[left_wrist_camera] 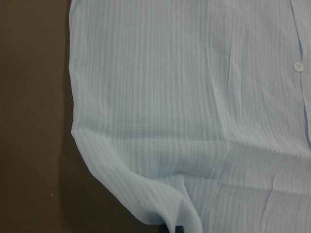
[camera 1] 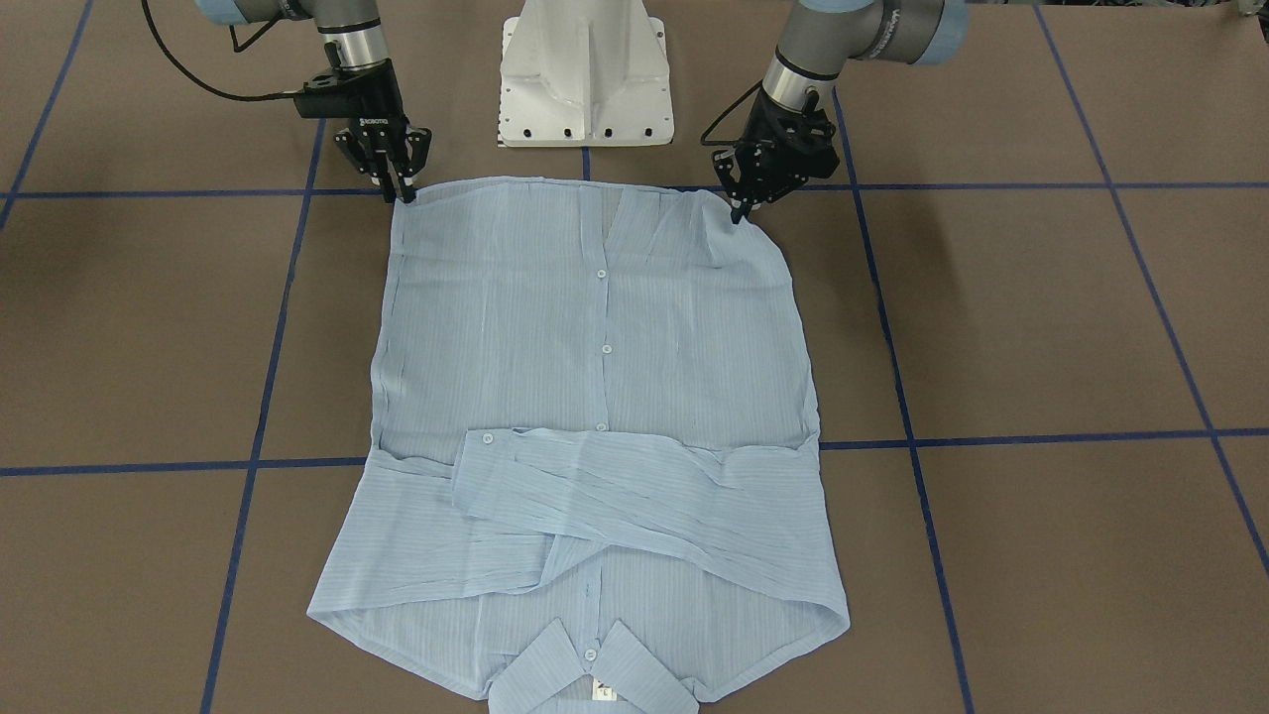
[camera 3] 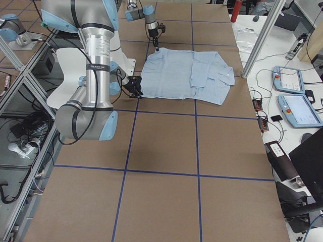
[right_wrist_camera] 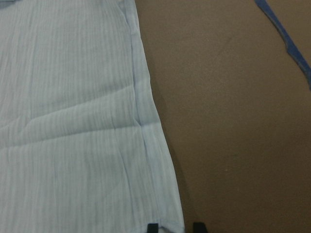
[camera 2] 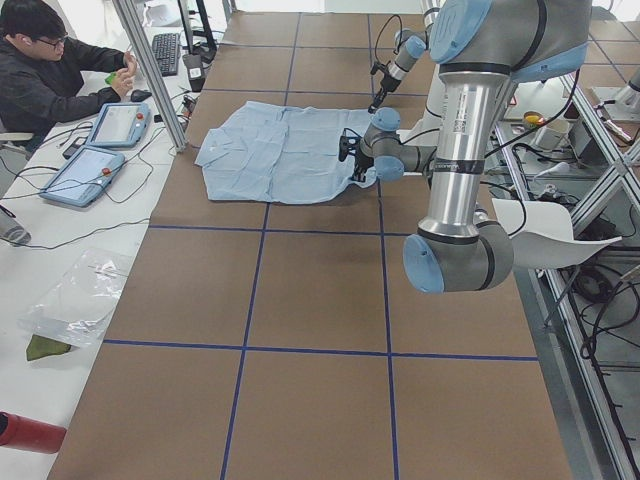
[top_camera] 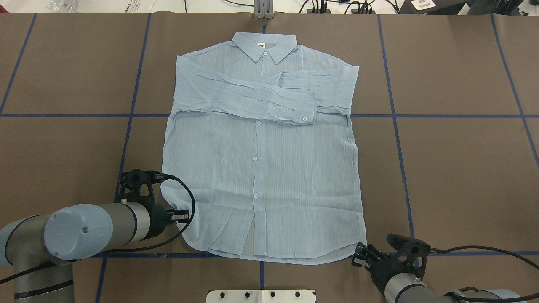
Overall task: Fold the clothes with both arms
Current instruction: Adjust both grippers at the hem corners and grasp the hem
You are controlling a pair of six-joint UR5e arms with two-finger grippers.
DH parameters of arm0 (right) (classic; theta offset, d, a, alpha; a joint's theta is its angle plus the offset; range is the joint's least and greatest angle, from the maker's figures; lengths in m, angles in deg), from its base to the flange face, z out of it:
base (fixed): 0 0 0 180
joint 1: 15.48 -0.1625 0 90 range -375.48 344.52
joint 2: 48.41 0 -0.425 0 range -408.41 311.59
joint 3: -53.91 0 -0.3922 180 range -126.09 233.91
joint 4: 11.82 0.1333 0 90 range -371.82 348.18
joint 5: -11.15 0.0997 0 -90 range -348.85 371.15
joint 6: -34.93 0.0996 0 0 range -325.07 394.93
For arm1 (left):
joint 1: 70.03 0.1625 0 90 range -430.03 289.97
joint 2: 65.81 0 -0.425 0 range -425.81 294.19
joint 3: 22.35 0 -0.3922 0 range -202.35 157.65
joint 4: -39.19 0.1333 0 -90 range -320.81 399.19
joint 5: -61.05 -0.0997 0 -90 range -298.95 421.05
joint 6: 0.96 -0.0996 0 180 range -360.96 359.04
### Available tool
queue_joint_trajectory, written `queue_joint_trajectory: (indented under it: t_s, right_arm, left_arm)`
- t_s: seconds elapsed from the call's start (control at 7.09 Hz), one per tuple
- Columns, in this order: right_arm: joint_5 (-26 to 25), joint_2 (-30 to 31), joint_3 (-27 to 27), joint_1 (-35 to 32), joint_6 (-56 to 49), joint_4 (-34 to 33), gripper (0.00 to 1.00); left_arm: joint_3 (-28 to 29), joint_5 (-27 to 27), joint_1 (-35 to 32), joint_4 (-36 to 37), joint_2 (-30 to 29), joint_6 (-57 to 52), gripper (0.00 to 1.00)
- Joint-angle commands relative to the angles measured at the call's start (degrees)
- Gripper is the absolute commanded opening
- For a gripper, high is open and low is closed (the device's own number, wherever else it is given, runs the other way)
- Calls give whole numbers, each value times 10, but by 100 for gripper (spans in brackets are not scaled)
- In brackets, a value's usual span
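Note:
The light blue striped shirt (camera 1: pixel 595 347) (top_camera: pixel 261 168) lies flat and buttoned on the brown table, with the collar (top_camera: pixel 264 46) at the far side and both sleeves folded across the chest. My left gripper (camera 1: pixel 739 210) (top_camera: pixel 182 216) is at the near hem corner on my left. In the left wrist view the cloth (left_wrist_camera: pixel 194 97) rises in a ridge into the shut gripper (left_wrist_camera: pixel 177 228). My right gripper (camera 1: pixel 402 188) (top_camera: pixel 358 254) is at the other hem corner. Its two fingertips (right_wrist_camera: pixel 153 227) stand slightly apart astride the flat corner (right_wrist_camera: pixel 73 121).
The white pedestal base (camera 1: pixel 585 79) (top_camera: pixel 261 296) stands between the arms, close to the hem. Blue tape lines (top_camera: pixel 126 115) grid the table. A seated person (camera 2: pixel 50 70) with tablets (camera 2: pixel 85 172) is at a side desk beyond the collar end.

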Motion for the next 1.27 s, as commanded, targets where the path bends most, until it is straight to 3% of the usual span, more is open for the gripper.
queue_joint_trajectory:
  t_s: [0.0, 0.14, 1.13]
  right_arm:
    - [1, -8, -1, 0, 0, -18, 16]
    - [1, -13, -3, -1, 0, -18, 0]
    - [5, -8, -35, -13, -3, -19, 0]
  left_arm:
    - [0, 0, 0, 1, 0, 0, 0]
    - [0, -1, 0, 1, 1, 0, 0]
    - [-6, 2, 0, 1, -1, 0, 0]
